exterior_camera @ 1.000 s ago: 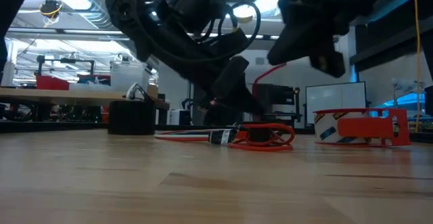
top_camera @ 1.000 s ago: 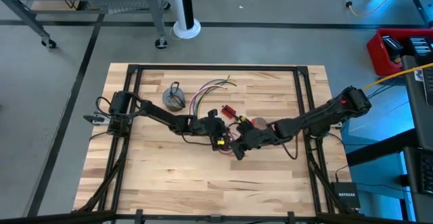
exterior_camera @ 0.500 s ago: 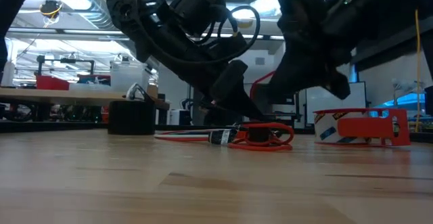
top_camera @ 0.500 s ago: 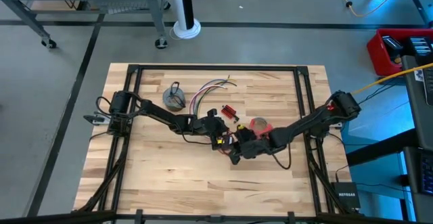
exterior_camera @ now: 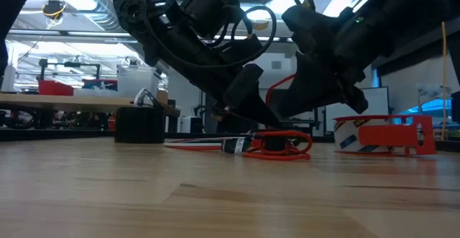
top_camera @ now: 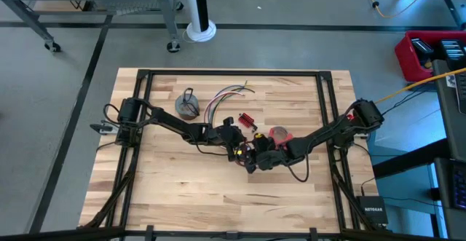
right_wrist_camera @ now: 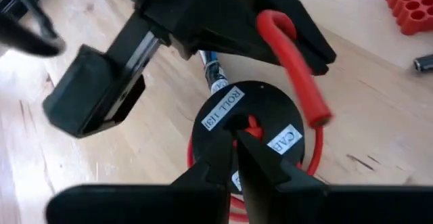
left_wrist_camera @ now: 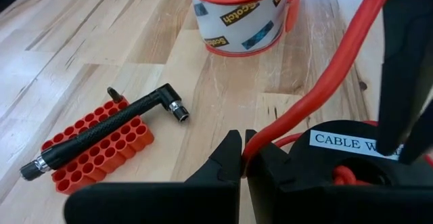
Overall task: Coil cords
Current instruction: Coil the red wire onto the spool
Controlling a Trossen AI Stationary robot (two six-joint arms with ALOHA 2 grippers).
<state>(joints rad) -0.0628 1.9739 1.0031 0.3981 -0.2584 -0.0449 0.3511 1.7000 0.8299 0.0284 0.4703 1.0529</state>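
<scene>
The small black-and-red coil (exterior_camera: 277, 143) lies on the table at mid-table: a black labelled disc (right_wrist_camera: 270, 109) ringed by red cord. My left gripper (left_wrist_camera: 243, 153) is shut on the red cord (left_wrist_camera: 318, 82), just above the coil. My right gripper (right_wrist_camera: 235, 146) is almost shut and points down at the disc's middle, close beside my left gripper (top_camera: 237, 145). The small grey coil with the black loop (top_camera: 187, 106) and the long bundle of thin wires (top_camera: 229, 95) lie on the table farther back. My left gripper pinches a free stretch of the red cord (left_wrist_camera: 260, 139) between its two fingertips. From the fingers the cord rises in a bend (right_wrist_camera: 291, 55) above the disc, while the rest of the coil lies on the table. My right gripper stands over the disc's middle (right_wrist_camera: 252, 124); I cannot tell whether it touches.
A red tape roll (top_camera: 279, 133) stands right of the coil and also shows in the low view (exterior_camera: 388, 134). A small red block with holes (left_wrist_camera: 95, 149) carries a black angled tool (left_wrist_camera: 108, 122), behind the coil (top_camera: 246, 119). The near half of the table is bare wood.
My right gripper has come down over the black-and-red coil, close to my left gripper. The coil and the raised red cord have stayed in place.
</scene>
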